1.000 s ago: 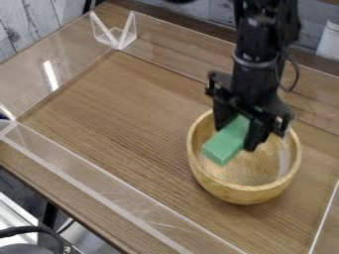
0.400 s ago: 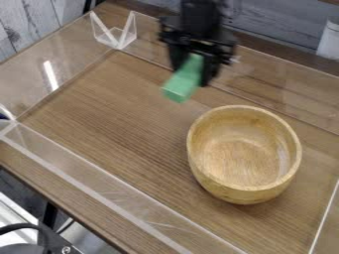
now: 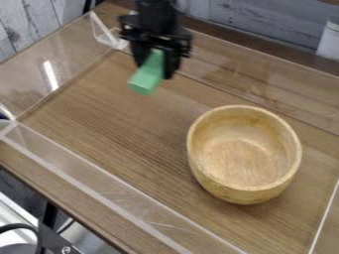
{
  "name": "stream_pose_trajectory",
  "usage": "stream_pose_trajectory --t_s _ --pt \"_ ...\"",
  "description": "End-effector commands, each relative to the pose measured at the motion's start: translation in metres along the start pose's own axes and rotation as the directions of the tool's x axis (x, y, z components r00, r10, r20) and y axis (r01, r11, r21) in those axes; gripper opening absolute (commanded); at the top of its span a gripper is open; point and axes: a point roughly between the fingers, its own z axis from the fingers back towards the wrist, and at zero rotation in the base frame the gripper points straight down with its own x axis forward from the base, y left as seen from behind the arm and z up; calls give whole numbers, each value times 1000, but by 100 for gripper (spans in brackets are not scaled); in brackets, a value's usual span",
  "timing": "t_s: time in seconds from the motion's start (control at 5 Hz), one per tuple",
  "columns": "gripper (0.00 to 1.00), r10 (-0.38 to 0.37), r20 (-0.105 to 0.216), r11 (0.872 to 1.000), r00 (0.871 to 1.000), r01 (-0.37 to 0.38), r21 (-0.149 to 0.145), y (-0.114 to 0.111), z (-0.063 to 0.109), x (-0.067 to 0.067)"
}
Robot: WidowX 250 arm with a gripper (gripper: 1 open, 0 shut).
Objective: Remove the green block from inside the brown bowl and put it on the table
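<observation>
Green block (image 3: 149, 73): held between the jaws of the gripper (image 3: 158, 62), clear of the surface and tilted, with its lower end toward the near left. The jaws are closed on the block's upper part; the black fingers flank it on either side. The block hangs above the far left area of the table (image 3: 119, 129), well apart from the brown bowl (image 3: 245, 154).

Brown bowl: upright on the right half of the table, near the right wall. Its interior shows only bare wood grain. The rim is thick and light in tone.

Table: brown wood-grain top with long streaks running diagonally. Low clear acrylic walls (image 3: 79, 169) edge it on all visible sides; reflections show along the near left wall. A clear acrylic bracket (image 3: 117, 30) stands at the far left corner.

Room: behind the far wall, a pale planked surface is visible. Dark frame members show beneath the near left corner.
</observation>
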Motion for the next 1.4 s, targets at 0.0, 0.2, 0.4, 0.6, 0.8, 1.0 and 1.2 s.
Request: stream_pose_trajectory --t_s 0.0,0.2,0.4,0.6,0.8,1.0,1.2 --pt "0 -12 36 1000 999 13 -5 -37 5 14" --pt "0 1 37 1000 999 -1 12 -1 -5 16" --pt "0 35 43 999 998 -36 29 33 -13 15" --pt "0 48 45 998 998 -49 34 42 -22 22" --pt "0 47 39 998 998 -48 30 42 -30 24" --pt "0 50 51 999 997 -51 17 36 -21 26" --pt "0 53 63 999 997 -53 2 31 -10 28"
